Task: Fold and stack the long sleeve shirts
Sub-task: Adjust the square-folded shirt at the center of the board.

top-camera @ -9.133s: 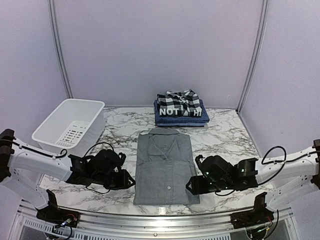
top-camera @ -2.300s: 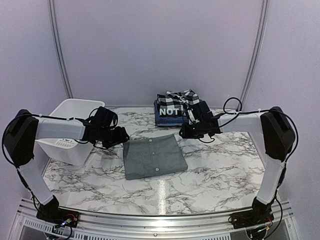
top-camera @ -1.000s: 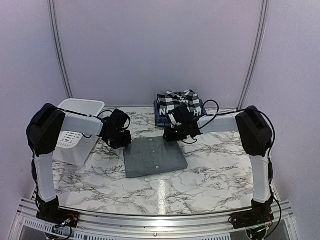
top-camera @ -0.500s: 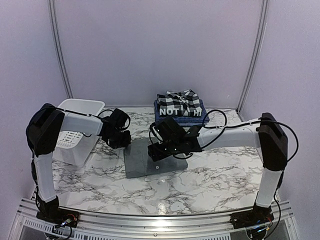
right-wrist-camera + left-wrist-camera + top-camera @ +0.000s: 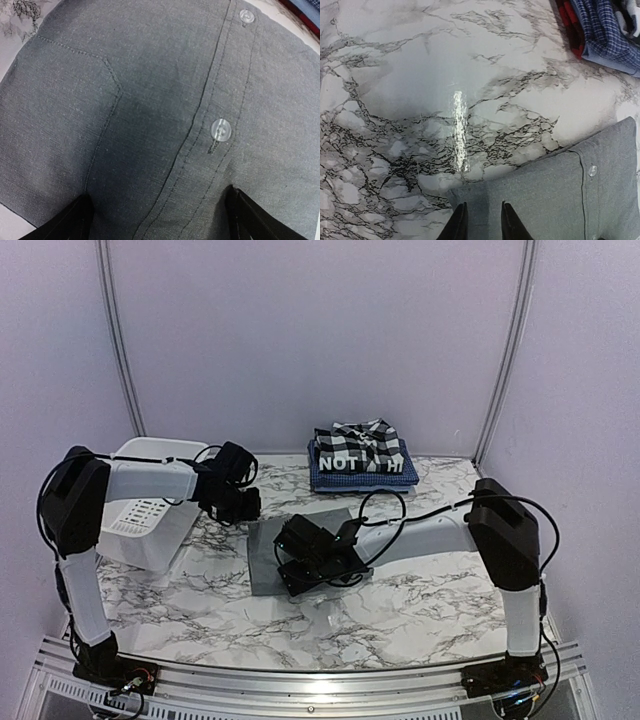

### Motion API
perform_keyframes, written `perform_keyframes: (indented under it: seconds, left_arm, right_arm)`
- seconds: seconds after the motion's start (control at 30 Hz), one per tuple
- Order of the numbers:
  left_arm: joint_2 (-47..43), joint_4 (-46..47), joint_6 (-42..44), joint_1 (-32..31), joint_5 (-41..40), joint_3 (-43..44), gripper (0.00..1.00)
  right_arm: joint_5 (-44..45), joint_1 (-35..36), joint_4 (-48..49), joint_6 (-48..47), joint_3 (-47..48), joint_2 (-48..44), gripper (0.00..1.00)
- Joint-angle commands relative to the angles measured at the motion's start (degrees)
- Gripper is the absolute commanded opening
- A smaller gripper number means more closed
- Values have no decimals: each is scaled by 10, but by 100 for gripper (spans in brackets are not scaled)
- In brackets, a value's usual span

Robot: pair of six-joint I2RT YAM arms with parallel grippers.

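Note:
The grey long sleeve shirt (image 5: 262, 565) lies folded into a rectangle on the marble table, placket and buttons facing up (image 5: 150, 100). My right gripper (image 5: 308, 565) sits low over its middle with both fingers spread wide and only flat cloth between them (image 5: 160, 220). My left gripper (image 5: 243, 508) is at the shirt's far left corner (image 5: 560, 190). Its fingertips (image 5: 456, 227) stand a little apart over the flat corner, gripping nothing. Three folded shirts, plaid, black lettered and blue checked, form a stack (image 5: 360, 462) at the back; its blue checked edge (image 5: 605, 30) shows in the left wrist view.
A white plastic tub (image 5: 150, 502) stands at the left, just behind my left arm. The booth's walls close in the back and sides. A red checked edge (image 5: 570, 25) shows under the blue shirt.
My right gripper swung from beside the stack to over the grey shirt and opened wide. The left gripper's jaws parted at the shirt's corner.

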Motion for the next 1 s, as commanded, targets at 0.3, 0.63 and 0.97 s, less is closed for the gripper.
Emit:
perform_keyframes:
  seconds: [0.3, 0.63, 0.97]
  left_arm:
    - [-175, -18, -69, -59, 53, -114, 34]
    - [-174, 62, -141, -133, 80, -225, 12]
    - [-175, 87, -166, -154, 80, -311, 9]
  right_arm:
    - [-46, -20, 0, 26, -21, -122, 89]
    - [-102, -77, 55, 59, -176, -200, 51]
    - [-111, -88, 83, 85, -282, -210, 45]
